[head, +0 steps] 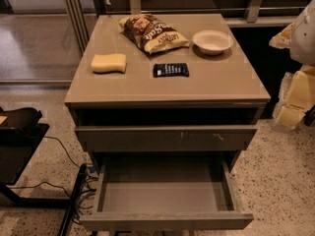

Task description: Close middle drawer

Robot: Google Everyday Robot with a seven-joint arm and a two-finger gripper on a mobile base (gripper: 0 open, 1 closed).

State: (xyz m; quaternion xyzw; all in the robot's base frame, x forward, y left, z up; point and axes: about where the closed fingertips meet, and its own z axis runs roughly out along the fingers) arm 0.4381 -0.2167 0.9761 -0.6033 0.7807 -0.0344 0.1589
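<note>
**Item:** middle drawer [165, 194], pulled far out at the foot of the cabinet [167, 90], below the scratched drawer front [167, 137] (itself standing slightly proud).

**Hazards noted:**
- The wrong front may be pushed, the two being alike in colour.
- The drawer may be skewed and jammed by an off-centre push.
- The cables [64, 151] on the floor at left could be snagged by the base.

**Gripper** [294, 100]: held at the right edge, beside the cabinet and well apart from the drawer. It is set fully open.
</note>
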